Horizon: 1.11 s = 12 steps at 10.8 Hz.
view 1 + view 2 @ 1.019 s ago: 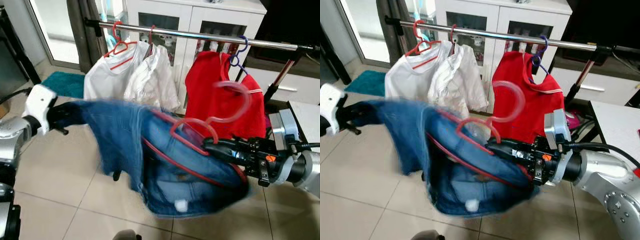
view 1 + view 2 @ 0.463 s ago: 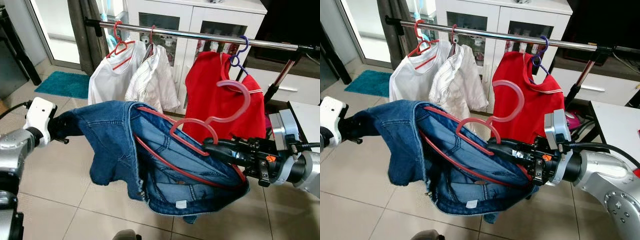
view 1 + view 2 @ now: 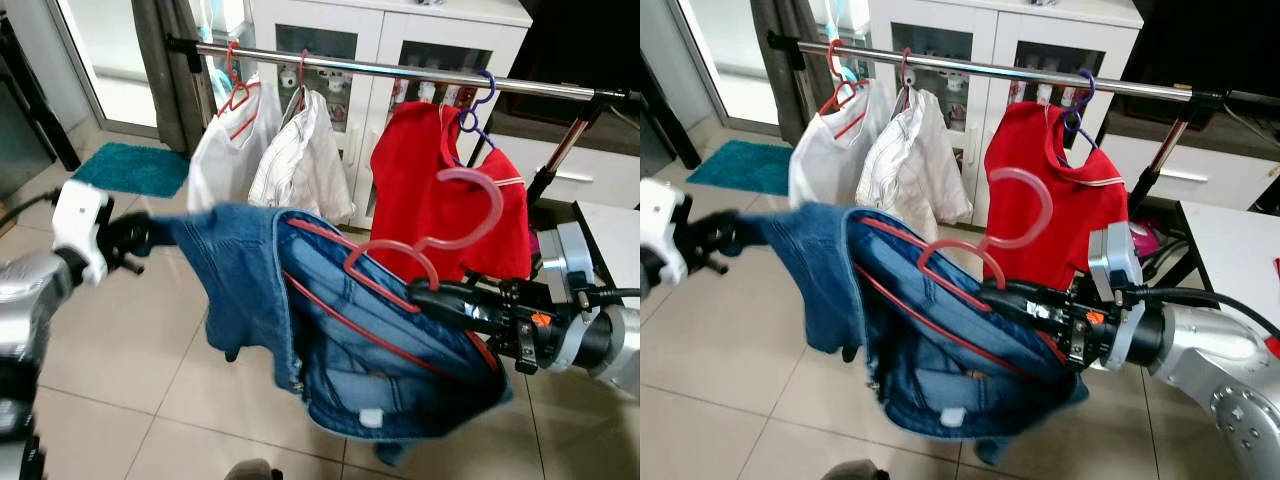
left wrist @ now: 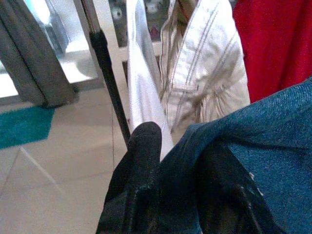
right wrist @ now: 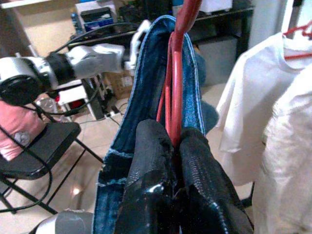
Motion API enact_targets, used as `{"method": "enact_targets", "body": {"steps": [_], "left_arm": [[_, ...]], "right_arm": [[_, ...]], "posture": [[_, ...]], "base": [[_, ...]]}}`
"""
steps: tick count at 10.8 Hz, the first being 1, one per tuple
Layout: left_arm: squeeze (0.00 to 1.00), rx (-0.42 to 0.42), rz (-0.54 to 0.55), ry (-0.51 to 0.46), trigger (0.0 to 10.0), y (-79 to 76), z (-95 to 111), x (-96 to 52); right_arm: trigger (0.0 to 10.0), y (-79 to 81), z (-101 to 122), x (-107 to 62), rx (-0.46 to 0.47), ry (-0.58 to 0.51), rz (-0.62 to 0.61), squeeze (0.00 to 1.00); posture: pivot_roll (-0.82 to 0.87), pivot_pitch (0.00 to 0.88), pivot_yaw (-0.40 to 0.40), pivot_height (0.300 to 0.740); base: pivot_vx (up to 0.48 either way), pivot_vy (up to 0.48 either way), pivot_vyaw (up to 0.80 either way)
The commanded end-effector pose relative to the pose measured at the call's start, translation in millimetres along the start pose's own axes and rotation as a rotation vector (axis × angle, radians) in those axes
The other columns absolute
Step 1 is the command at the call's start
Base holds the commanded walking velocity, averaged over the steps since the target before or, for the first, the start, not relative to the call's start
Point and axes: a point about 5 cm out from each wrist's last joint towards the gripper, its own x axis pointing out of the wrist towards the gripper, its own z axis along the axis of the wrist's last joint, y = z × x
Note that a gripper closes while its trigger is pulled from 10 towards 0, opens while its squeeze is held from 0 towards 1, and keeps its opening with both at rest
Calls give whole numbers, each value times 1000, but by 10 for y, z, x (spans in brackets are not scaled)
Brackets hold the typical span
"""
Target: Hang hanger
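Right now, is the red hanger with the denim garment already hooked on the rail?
No, the red hanger is held below the rail by the right gripper, its hook free in the air.

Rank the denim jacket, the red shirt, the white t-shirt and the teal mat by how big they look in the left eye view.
1. Denim jacket, though it is nearest the camera.
2. Red shirt.
3. White t-shirt, turned partly edge-on, so it looks narrow.
4. Teal mat, partly hidden.
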Motion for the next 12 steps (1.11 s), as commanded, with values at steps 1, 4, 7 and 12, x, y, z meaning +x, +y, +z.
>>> {"method": "enact_targets", "body": {"steps": [1,4,7,12], "left_arm": [[1000,1,6,2,10000,36,26,-69],[1000,-32,1,15,10000,-50,-63,-141],[706,52,37,16,10000,-336,-39,-76],[0,53,33,-165,10000,-1171,225,138]], "right_arm": [[10000,-34,25,-81,4,7,-47,0],[10000,0,-67,-142,48,13,-102,0],[10000,11,-140,-111,59,-28,-244,0],[10000,-183,-397,426,66,-124,-709,0]], "posture": [[25,0,15,740],[28,0,3,740],[36,0,4,740],[37,0,16,740]], "base": [[0,0,0],[0,0,0],[0,0,0],[0,0,0]]}}
